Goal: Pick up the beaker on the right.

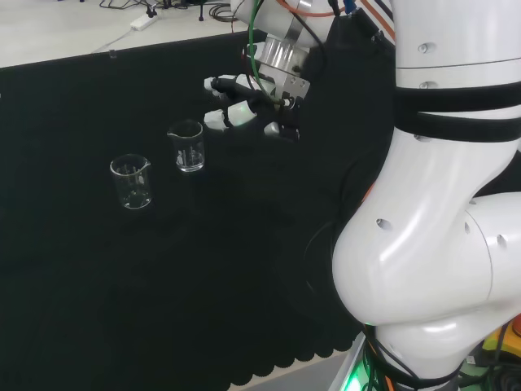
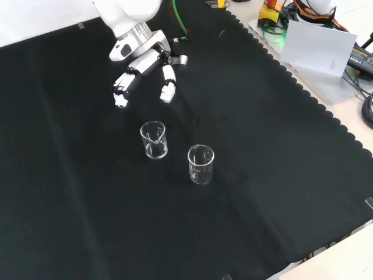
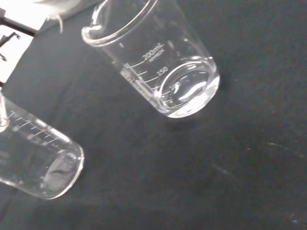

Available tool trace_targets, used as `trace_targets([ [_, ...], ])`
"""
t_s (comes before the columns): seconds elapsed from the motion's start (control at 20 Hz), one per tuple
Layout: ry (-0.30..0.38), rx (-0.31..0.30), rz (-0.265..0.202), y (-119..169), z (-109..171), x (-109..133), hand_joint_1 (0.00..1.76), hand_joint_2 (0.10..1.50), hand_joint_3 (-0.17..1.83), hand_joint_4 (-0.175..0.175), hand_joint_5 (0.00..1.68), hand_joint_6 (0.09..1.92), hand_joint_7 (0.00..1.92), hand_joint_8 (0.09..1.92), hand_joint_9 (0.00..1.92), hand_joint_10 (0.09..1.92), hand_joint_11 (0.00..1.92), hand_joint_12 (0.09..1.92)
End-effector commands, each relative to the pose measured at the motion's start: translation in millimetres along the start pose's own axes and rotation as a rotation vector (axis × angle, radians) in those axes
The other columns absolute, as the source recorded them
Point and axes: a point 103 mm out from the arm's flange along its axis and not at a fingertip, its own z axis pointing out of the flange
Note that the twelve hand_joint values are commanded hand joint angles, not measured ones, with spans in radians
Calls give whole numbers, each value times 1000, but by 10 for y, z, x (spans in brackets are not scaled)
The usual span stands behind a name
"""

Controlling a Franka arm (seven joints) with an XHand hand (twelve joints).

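target: the right beaker (image 1: pixel 188 147) in the head view, upright on the black cloth (image 1: pixel 163 285), near the hand | other beaker (image 1: pixel 132 181) stands apart beside it | hand (image 1: pixel 244 102) hovers just short, fingers spread and empty (lined up for a side grab, i'd guess)

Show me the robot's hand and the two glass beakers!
hand (image 2: pixel 145 67): front view, on its palm.
nearer beaker (image 2: pixel 154 140): front view, on its glass wall.
farther beaker (image 2: pixel 201 165): front view, on its glass wall.

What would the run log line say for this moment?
hand: open, above cloth, holding nothing | right beaker: upright, untouched | left beaker: upright | phase: approach
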Motion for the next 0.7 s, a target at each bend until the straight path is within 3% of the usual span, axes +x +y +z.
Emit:
trace_targets([
  [0.05, 47, 22, -45, 44, 231, 23, 718, 604, 611, -47, 243, 87, 162, 563, 259, 647, 0, 987],
  [0.7, 100, 58, -86, 255, 618, 48, 738, 582, 620, -50, 234, 87, 156, 569, 265, 639, 0, 1003],
])
